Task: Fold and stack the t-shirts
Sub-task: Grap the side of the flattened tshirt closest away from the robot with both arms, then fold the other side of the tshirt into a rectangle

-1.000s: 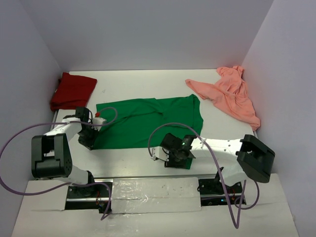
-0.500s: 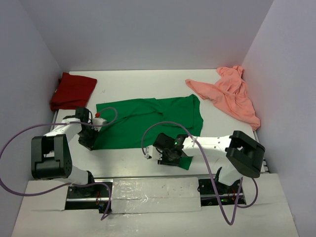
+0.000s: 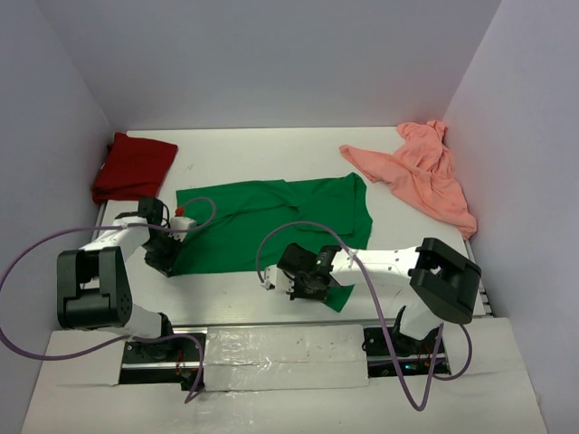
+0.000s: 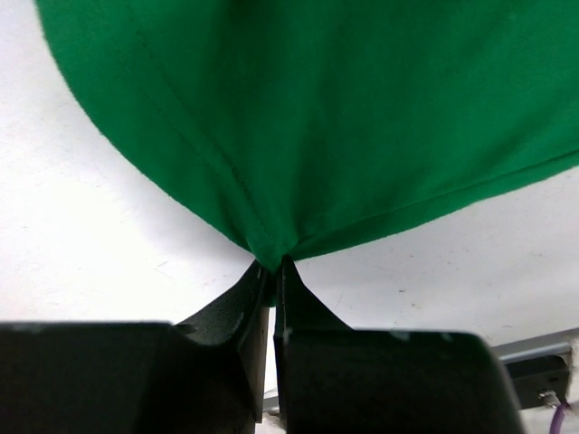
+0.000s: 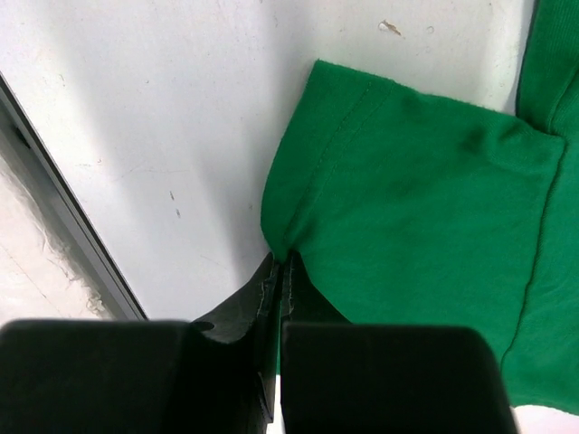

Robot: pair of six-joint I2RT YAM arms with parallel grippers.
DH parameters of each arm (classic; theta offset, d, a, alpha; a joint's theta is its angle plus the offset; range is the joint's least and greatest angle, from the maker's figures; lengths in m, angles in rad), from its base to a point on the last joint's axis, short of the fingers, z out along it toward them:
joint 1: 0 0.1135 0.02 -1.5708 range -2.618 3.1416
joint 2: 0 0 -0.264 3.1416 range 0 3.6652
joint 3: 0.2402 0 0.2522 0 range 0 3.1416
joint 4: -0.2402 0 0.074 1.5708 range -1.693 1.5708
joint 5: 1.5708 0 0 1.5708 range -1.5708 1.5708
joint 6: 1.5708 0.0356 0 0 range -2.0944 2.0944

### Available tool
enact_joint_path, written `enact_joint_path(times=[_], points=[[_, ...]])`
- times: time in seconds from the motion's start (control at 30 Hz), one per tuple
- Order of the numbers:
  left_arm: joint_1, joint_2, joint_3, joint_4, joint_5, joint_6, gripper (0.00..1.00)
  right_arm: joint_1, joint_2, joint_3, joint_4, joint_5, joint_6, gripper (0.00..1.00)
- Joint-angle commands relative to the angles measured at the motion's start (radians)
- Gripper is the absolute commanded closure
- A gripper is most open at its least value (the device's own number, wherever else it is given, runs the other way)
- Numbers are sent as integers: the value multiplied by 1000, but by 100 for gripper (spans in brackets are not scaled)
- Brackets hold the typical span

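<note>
The white table (image 3: 244,149) carries all 3 t-shirts, well apart from one another.

The green t-shirt (image 3: 271,221) is the biggest shape in view. It lies spread mostly flat in the middle of the table, with a few ridges running across it and one sleeve poking toward the near edge on the right. Its far side, with the sleeve, is already folded in over the body.

The salmon-pink t-shirt (image 3: 421,172) sits crumpled at the far right, against the wall, with one part trailing left and another toward the near side. It looks untouched by either arm.

The dark red t-shirt (image 3: 134,167) lies at the far left as a compact, roughly squared bundle. It may already be folded, though the top view does not show the layers clearly enough to be sure.

The left gripper (image 4: 270,271) is at the green shirt's near left corner, jaws nearly together, with a gathered point of cloth pinched between them. The right gripper (image 5: 282,264) is at the near right sleeve, jaws pressed tight on the hemmed edge.

By my reading, the task is early: at most 1 shirt is done. With both near corners of the green shirt held, its next fold looks set to begin. The pink shirt and the stacking of all 3 remain.
</note>
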Motion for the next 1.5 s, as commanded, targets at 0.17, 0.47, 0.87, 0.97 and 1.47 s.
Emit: enact_joint_path(times=[0.17,0.47,0.87,0.97,1.47], points=[[1,-28,55,-89,112,-8,94,-11,-52,8,-63,84,32,100],[1,-1,173,-132,153,-8,94,-132,-132,136,-136,162,-11,100],[1,56,258,-140,185,-3,94,-285,-3,321,-155,174,-139,100],[1,64,278,-137,182,-8,94,-318,37,360,-138,187,-168,100],[1,180,460,-46,254,-88,96,-466,177,504,34,217,-163,100]])
